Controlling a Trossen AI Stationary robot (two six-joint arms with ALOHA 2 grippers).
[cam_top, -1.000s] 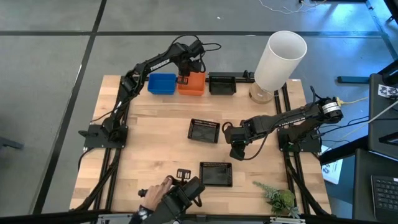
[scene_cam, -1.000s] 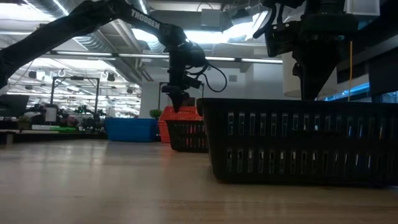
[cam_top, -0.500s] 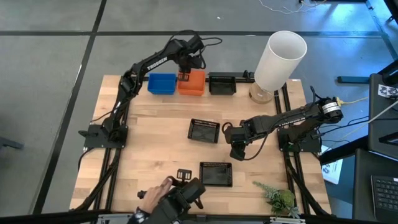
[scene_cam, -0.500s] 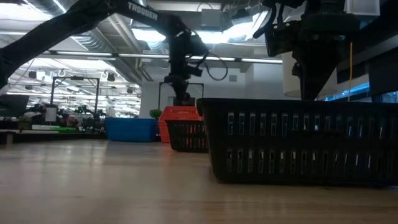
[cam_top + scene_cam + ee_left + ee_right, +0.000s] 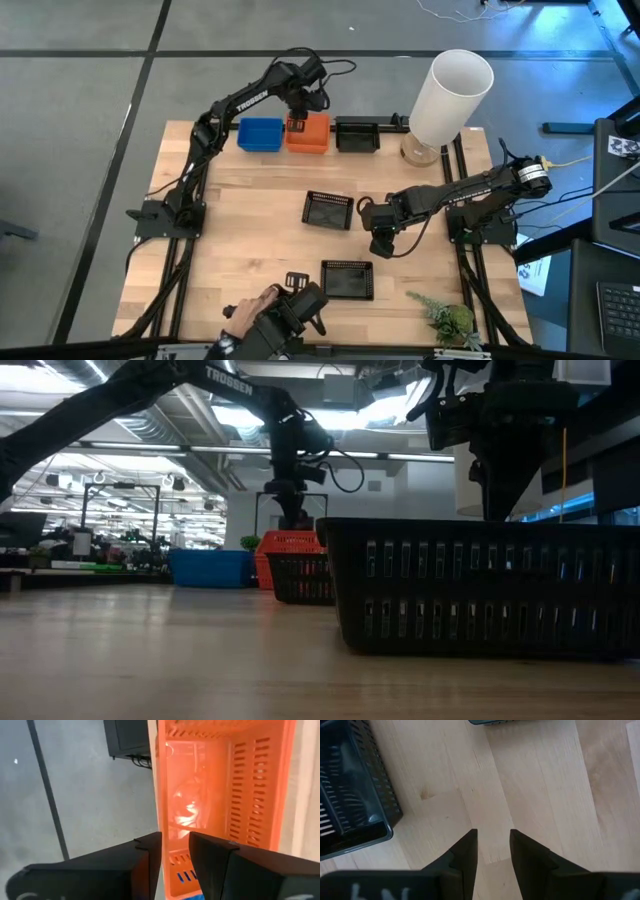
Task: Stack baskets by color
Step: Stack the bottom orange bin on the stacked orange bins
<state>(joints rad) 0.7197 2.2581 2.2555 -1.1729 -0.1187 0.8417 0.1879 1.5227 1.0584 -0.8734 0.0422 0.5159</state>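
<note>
A: Any writing to read?
B: "TROSSEN" in white letters along the left arm [image 5: 240, 103]; nothing else is legible.
A: Start with the biggest thing.
B: The table [image 5: 250, 240], pale wooden planks with visible grain. Next the tall white cylinder [image 5: 449, 93], smooth, at the far right corner.
A: And the baskets?
B: Shallow rectangular plastic with slotted walls. At the far edge sit a blue basket [image 5: 260, 135], an orange basket [image 5: 308, 135] and a black basket [image 5: 356, 134] in a row. Two more black ones lie mid-table [image 5: 327, 209] and near the front edge [image 5: 347, 279].
A: The grippers?
B: The left gripper [image 5: 175, 852] hangs over the orange basket's far rim, fingers slightly apart, holding nothing. The right gripper [image 5: 493, 847] hovers over bare wood beside the middle black basket, fingers apart, empty.
</note>
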